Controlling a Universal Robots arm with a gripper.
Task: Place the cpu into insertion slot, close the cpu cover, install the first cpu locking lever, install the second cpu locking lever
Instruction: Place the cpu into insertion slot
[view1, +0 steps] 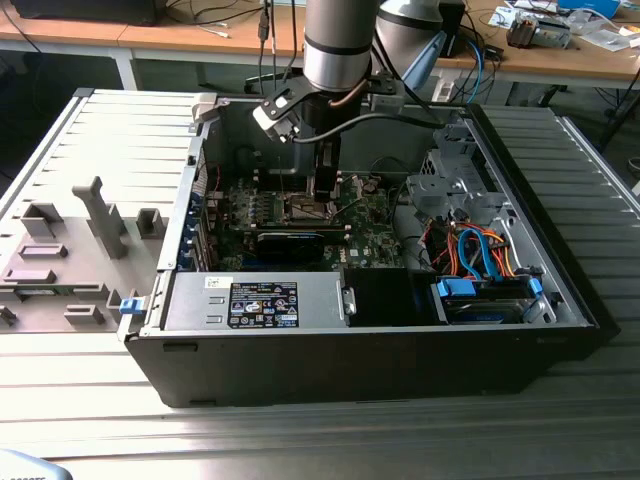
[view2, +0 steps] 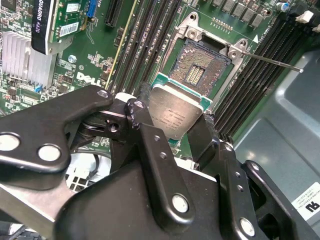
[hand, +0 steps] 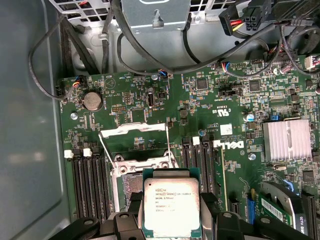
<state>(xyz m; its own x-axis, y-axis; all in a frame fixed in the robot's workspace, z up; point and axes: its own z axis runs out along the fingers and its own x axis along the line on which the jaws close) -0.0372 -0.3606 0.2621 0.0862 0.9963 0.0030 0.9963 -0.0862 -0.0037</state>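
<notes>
While I hold the small flat square cpu (view2: 175, 111) with its silvery-grey metal top and green-tan edge, my black two-fingered gripper (view2: 174, 125) is clamped on two of its opposite sides. My fingers (view2: 136, 111) press against its edges in both wire views of my wrist, and its printed face is turned up toward me. In the first wrist view the cpu (hand: 171, 206) sits squarely between my fingertips (hand: 135, 201).

Just beyond my fingertips lies the square insertion slot (view2: 199, 66) with its dark, finely pinned centre and silvery metal rim. Its middle is bare. The chip hangs over the edge of the slot nearest me, and I cannot tell whether it touches that edge.

Past the slot, farther from my hand, the thin silvery square-framed cpu cover (hand: 134, 130) stands swung open. A thin straight metal locking lever (view2: 274, 62) juts out free to one side of the slot.

Rows of long narrow black memory slots (hand: 87, 182) flank the socket on either side of my fingers, all set in the wide green circuit board (hand: 200, 107). A silvery finned heat sink (hand: 287, 140) sits well off to one side.

In the exterior view, my gripper (view1: 325, 185) reaches straight down into the open black computer case (view1: 350, 365).
</notes>
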